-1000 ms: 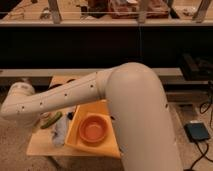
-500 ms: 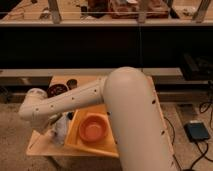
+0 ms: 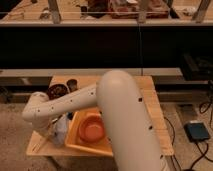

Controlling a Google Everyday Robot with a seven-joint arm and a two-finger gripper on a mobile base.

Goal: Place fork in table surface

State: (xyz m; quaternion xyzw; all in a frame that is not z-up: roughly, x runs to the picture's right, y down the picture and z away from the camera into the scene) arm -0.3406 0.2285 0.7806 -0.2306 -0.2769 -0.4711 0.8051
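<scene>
One fork (image 3: 44,141), thin and pale tan, lies slanted on the front left of the worktop (image 3: 150,107), its lower end near the front edge; just right of it sits a pale bluish crumpled thing (image 3: 61,131), touching or overlapping its upper end, I cannot tell which; the tool (image 3: 56,121) is down there beside it, mostly hidden behind the arm's wrist, so whether it is released or clenched I cannot tell; half a second ago the white arm (image 3: 70,102) reached further left and stood higher, and it has since swung lower over the front left corner; an orange bowl (image 3: 92,129) rests inside the yellow tub (image 3: 75,137); a dark bowl (image 3: 57,91) stands behind; no writing is legible.
</scene>
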